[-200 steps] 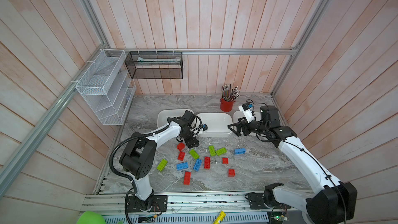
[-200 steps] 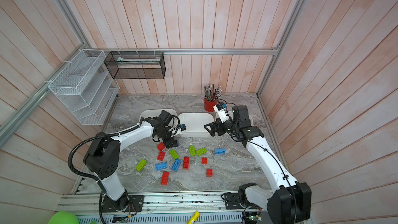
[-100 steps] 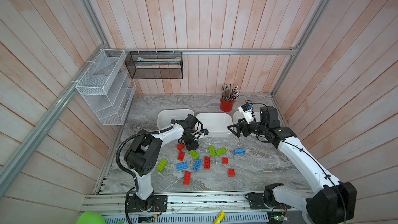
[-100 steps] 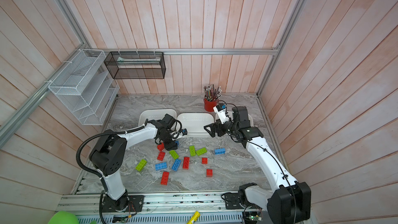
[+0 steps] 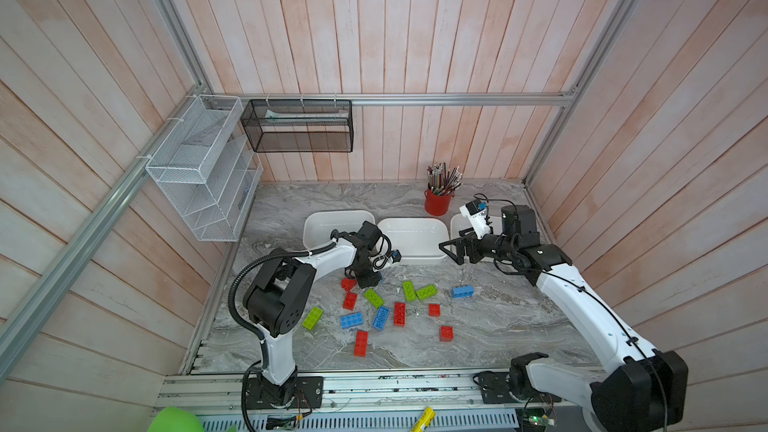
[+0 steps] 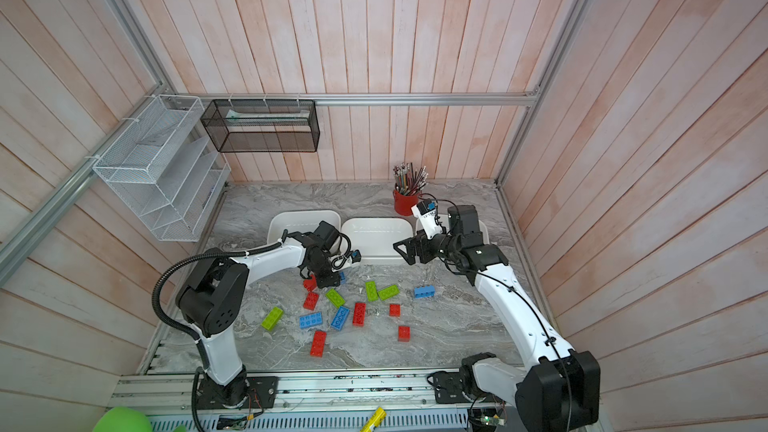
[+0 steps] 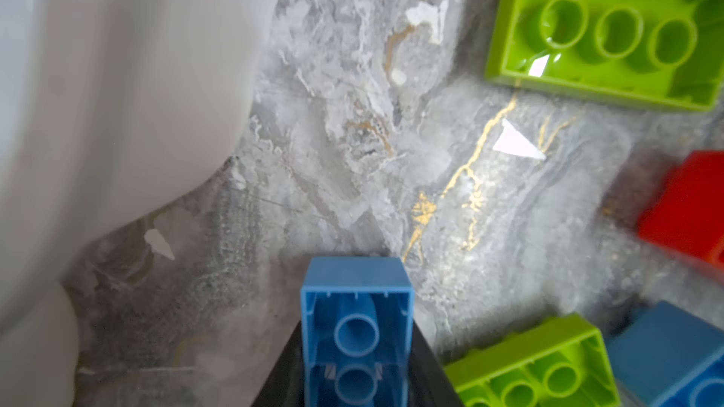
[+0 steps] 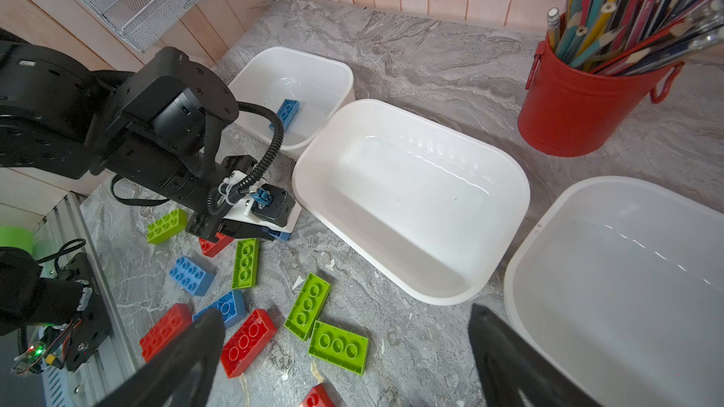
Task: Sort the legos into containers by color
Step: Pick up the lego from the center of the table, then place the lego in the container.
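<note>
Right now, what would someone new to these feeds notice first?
The scatter of red, blue and green bricks on the marble table, in front of three white tubs. Next, the left gripper low among them, jaws shut on a blue brick. In the tub nearest that arm, a second blue brick already lies.

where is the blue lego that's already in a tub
In the right wrist view, the blue lego lies inside the white tub at the left end of the row, farthest from the red pencil cup, partly hidden by the left arm's cable.
</note>
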{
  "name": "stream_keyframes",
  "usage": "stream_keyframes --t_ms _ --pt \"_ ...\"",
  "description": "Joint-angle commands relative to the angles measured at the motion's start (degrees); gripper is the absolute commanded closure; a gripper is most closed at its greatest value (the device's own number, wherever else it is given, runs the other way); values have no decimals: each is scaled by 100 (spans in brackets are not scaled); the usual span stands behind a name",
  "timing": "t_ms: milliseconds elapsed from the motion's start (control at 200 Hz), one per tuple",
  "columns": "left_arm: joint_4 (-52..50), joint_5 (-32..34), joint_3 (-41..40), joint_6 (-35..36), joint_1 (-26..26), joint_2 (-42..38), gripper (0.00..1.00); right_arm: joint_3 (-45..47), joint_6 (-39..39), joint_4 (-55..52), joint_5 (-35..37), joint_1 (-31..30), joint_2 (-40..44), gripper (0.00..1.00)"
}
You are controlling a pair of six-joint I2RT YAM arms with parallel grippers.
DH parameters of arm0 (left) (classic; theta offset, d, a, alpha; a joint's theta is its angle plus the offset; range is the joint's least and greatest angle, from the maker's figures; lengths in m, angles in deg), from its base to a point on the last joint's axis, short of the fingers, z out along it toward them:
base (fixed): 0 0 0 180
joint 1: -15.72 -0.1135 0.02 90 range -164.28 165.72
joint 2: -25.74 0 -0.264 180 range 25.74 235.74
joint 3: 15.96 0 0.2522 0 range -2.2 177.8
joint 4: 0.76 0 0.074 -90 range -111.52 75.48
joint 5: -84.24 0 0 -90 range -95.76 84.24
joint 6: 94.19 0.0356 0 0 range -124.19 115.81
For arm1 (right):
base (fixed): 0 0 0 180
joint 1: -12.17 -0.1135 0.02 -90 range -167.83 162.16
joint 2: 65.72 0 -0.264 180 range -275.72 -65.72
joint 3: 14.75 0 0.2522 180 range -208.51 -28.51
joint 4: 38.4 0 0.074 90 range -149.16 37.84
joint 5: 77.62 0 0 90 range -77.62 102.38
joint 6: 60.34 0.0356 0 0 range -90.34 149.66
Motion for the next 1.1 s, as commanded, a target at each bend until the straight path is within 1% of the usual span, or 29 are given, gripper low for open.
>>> stream_keyframes --t_ms 0,130,270,335,465,595,720,855,965,1095 --pt "-345 -8 170 -103 15 -311 69 19 -37 -46 -148 22 -26 2" --pt "-900 15 350 -465 5 -618 69 -25 -15 -28 -347 5 -125 2" --pt "-1542 -305 679 -996 -145 -981 68 -123 -79 -71 -421 -115 -276 2" --pt "-1698 -265 785 -1154 -355 -1179 68 -183 -87 -90 -429 -161 -331 2" --pt "-1658 121 1125 -1340 -915 -1340 69 -352 -128 -147 -397 -262 -445 2" --pt "-1504 272 1671 -1527 -1376 -950 70 -473 -116 -143 -346 -357 -537 2" --pt "-1153 258 1879 -1759 -1600 -428 71 -574 -89 -136 -270 -501 -655 2" --pt "-719 400 2014 -2075 -1742 59 70 -668 -71 -140 -234 -638 -768 2" --pt "-822 473 2249 -2255 -1819 537 70 -701 -63 -158 -171 -715 -833 2" --pt "-658 620 2150 -2403 -1846 775 70 -720 -29 -152 -82 -754 -869 2"
